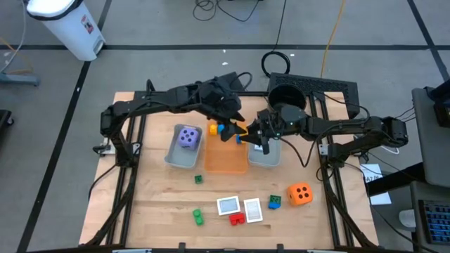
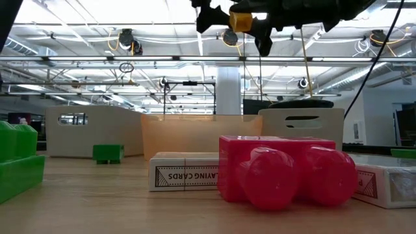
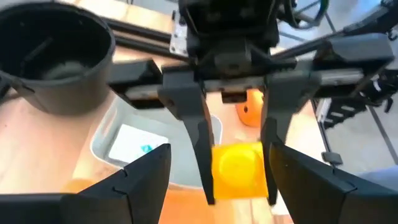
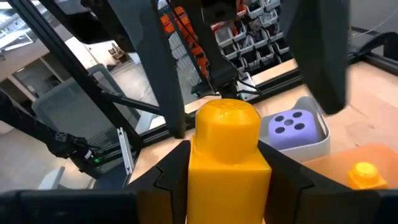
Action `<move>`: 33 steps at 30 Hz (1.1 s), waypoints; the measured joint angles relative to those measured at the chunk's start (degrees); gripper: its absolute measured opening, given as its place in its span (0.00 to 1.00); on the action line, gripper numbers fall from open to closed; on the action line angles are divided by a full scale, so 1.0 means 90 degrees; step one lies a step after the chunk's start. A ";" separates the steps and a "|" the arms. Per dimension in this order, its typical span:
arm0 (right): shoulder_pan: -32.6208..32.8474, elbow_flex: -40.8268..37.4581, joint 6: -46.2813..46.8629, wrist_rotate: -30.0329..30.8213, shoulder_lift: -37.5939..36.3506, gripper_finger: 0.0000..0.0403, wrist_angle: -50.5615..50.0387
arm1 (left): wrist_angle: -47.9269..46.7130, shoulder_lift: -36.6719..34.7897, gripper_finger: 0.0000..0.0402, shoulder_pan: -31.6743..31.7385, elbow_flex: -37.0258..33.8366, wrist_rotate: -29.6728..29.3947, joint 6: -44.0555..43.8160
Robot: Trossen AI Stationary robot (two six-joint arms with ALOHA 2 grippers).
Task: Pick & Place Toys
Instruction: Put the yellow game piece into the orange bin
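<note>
arms: two, dark, jointed; black cables | gripper (image 1: 239,133): dark flat fingers (image 3: 198,134)

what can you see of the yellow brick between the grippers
The yellow brick is glossy plastic with one round stud on top, held on its side in the air above the orange tray. The right gripper clamps its lower body. The left gripper has a finger on each side of it; contact is unclear.
</note>
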 joint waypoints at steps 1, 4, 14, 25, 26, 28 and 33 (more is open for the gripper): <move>0.0000 0.0000 0.0000 -0.0002 0.0000 0.32 -0.0005 | -0.0028 0.0014 0.67 0.0000 0.0001 0.0042 0.0001; -0.0002 0.0000 -0.0009 -0.0008 0.0000 0.32 -0.0018 | -0.0201 0.0069 0.67 0.0000 0.0000 0.0169 -0.0023; 0.0000 -0.0002 -0.0034 -0.0039 0.0000 0.32 -0.0095 | -0.0175 0.0165 0.67 0.0008 0.0000 0.0282 -0.0025; -0.0002 -0.0002 -0.0146 -0.0025 0.0000 0.32 -0.0102 | -0.0161 0.0170 0.47 0.0017 0.0000 0.0422 -0.0036; -0.0002 -0.0002 -0.0147 -0.0023 0.0000 0.32 -0.0106 | -0.0163 0.0171 0.44 0.0017 0.0000 0.0422 -0.0028; -0.0004 -0.0002 -0.0177 -0.0024 0.0000 0.32 -0.0109 | -0.0160 0.0170 0.36 0.0017 0.0000 0.0422 0.0011; -0.0002 -0.0002 -0.0228 -0.0022 0.0000 0.32 -0.0114 | -0.0142 0.0170 0.27 0.0019 0.0000 0.0427 0.0163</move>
